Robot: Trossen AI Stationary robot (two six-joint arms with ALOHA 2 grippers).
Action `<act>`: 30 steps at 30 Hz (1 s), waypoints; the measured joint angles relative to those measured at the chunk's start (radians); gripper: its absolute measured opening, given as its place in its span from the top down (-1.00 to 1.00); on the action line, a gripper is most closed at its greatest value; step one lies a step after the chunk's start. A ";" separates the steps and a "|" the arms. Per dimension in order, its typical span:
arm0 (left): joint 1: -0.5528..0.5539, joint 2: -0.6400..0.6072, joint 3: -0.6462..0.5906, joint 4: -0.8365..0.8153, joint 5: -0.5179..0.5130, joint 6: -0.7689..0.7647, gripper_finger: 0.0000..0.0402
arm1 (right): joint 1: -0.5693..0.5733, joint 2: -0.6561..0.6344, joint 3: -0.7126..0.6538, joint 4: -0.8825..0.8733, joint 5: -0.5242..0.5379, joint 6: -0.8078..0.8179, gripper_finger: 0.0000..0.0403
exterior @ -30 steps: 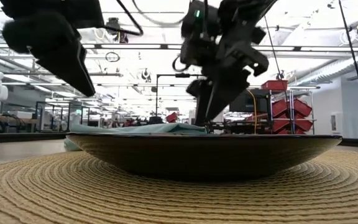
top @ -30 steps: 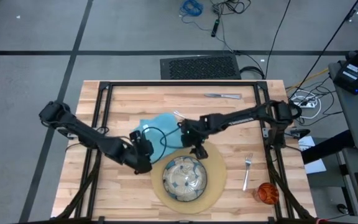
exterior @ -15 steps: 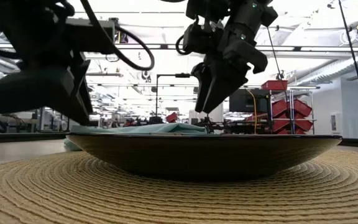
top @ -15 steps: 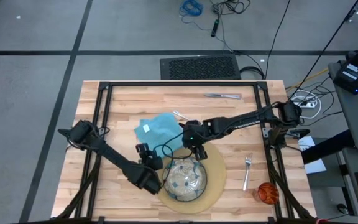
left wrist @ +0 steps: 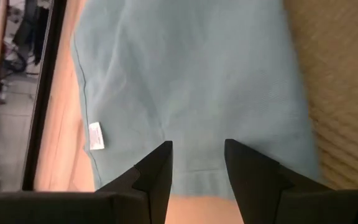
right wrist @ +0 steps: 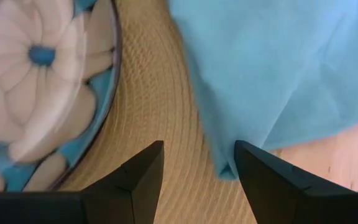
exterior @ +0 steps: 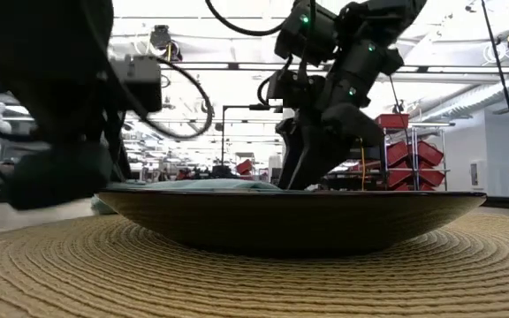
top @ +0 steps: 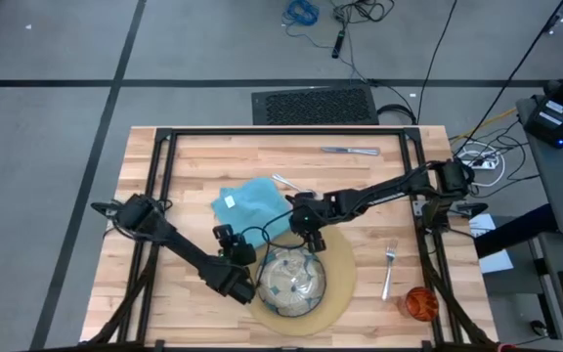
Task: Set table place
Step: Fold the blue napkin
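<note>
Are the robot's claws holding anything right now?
No. The left gripper and the right gripper are both open, with nothing between their fingers, above the teal napkin.

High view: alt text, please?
Two arms meet over a wooden table: left gripper and right gripper, both open, flank a plate on a mat, beside a teal napkin.

Spoon (top: 287, 184) half hidden under the right arm – napkin (exterior: 193, 185) mostly behind the plate (exterior: 290, 216) in the low view
</note>
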 joint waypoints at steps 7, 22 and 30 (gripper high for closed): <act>0.029 0.066 0.004 -0.034 -0.050 -0.060 0.34 | -0.017 0.000 -0.027 0.122 0.010 -0.009 0.07; 0.074 0.071 0.001 -0.049 -0.101 -0.081 0.61 | -0.034 0.010 -0.027 0.145 0.056 -0.065 0.52; 0.073 0.071 0.002 -0.043 -0.076 -0.054 0.99 | -0.027 0.027 -0.027 0.140 0.006 -0.093 0.98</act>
